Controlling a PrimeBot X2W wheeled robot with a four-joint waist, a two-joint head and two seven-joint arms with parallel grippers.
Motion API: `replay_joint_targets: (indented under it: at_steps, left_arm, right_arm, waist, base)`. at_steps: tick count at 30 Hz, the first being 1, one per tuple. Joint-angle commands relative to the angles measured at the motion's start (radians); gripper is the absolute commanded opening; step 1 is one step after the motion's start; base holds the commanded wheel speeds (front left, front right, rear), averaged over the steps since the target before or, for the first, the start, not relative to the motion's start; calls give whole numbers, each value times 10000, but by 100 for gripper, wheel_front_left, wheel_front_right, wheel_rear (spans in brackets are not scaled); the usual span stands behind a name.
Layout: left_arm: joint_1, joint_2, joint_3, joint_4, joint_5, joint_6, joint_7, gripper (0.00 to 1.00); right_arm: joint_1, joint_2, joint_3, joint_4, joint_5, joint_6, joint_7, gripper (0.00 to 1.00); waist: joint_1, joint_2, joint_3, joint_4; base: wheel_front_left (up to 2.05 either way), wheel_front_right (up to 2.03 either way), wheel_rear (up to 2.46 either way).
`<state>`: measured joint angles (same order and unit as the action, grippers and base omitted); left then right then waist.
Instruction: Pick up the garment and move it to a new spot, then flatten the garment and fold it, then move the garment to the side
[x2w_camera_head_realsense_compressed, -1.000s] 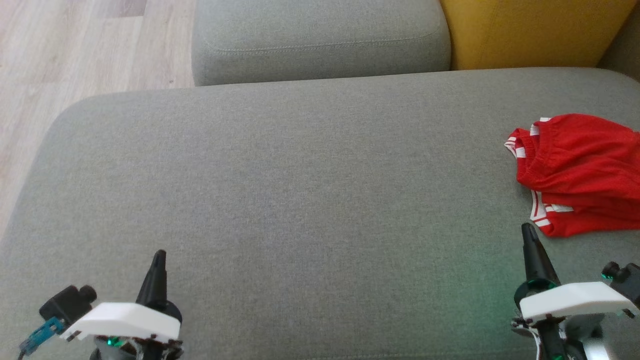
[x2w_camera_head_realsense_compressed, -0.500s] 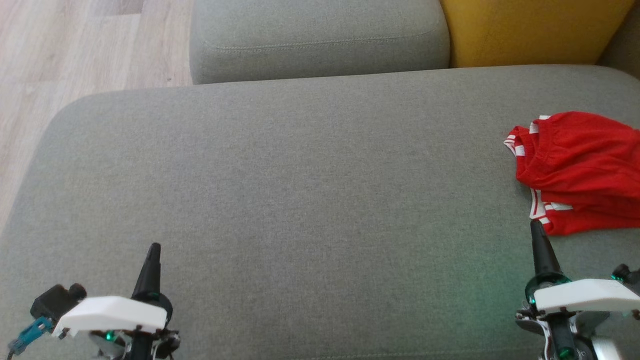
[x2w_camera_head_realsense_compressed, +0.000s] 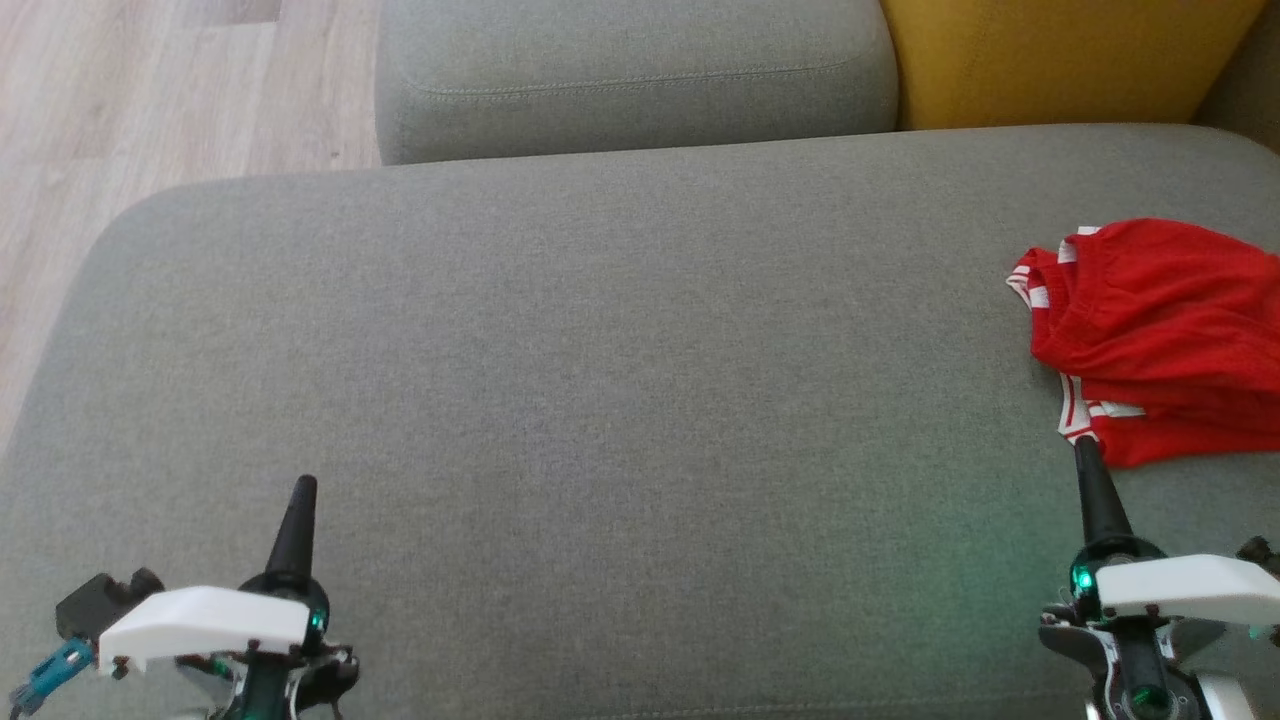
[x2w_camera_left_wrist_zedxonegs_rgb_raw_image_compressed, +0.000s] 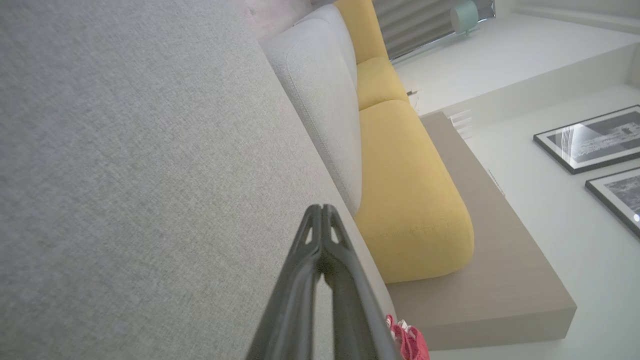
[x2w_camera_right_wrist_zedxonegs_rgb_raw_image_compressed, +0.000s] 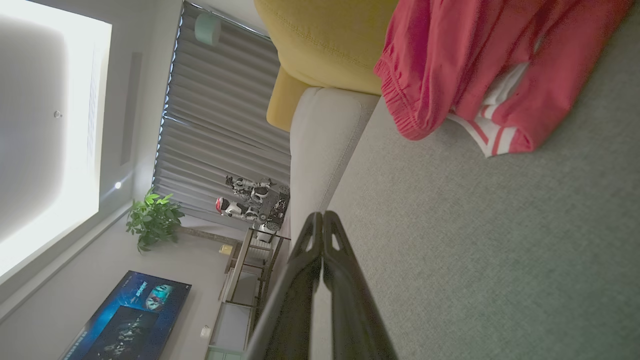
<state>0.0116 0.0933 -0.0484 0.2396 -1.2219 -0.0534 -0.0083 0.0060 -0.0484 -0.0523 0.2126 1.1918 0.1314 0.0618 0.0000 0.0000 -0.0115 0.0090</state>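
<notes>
The garment (x2w_camera_head_realsense_compressed: 1160, 335), red shorts with white stripes, lies crumpled at the right edge of the grey sofa seat (x2w_camera_head_realsense_compressed: 600, 380). It also shows in the right wrist view as red cloth (x2w_camera_right_wrist_zedxonegs_rgb_raw_image_compressed: 480, 70), and a scrap of the garment (x2w_camera_left_wrist_zedxonegs_rgb_raw_image_compressed: 410, 342) peeks in beside the left fingers. My right gripper (x2w_camera_head_realsense_compressed: 1085, 450) is shut, its tip just short of the garment's near hem. My left gripper (x2w_camera_head_realsense_compressed: 303, 488) is shut and holds nothing, low over the seat's front left, far from the garment. Both pairs of fingertips, left gripper (x2w_camera_left_wrist_zedxonegs_rgb_raw_image_compressed: 322, 210) and right gripper (x2w_camera_right_wrist_zedxonegs_rgb_raw_image_compressed: 320, 217), are pressed together.
A grey back cushion (x2w_camera_head_realsense_compressed: 630, 70) and a yellow cushion (x2w_camera_head_realsense_compressed: 1060, 60) stand behind the seat. Pale wood floor (x2w_camera_head_realsense_compressed: 150, 100) lies beyond the seat's left edge. The broad middle of the seat is bare fabric.
The right gripper has crept forward to the garment's near hem. The left gripper has shifted slightly left and forward. The camera has tilted a little. Both grippers stay shut.
</notes>
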Motion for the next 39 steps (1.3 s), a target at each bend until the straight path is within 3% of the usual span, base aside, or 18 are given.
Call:
replay_joint_targets:
  at_steps: [1, 35, 39]
  left_arm:
    - [-654, 55, 426, -237, -345, -129, 126, 0]
    - [-1183, -323, 1477, 53, -3978, -771, 1099, 0]
    - [-1184, -330, 1487, 53, -3978, -773, 1107, 0]
  right_arm:
    - [-600, -215, 57, -237, 421, -5, 63, 0]
    - [-1114, -206, -356, 307, 4376, -7, 305, 0]
    - [-1117, -197, -369, 308, 4372, -7, 316, 0]
  waist:
    - [0, 0, 8, -5]
    - [0, 0, 146, -90]
    - [0, 0, 147, -90]
  base:
    - [0, 0, 0]
    - [0, 0, 0]
    - [0, 0, 0]
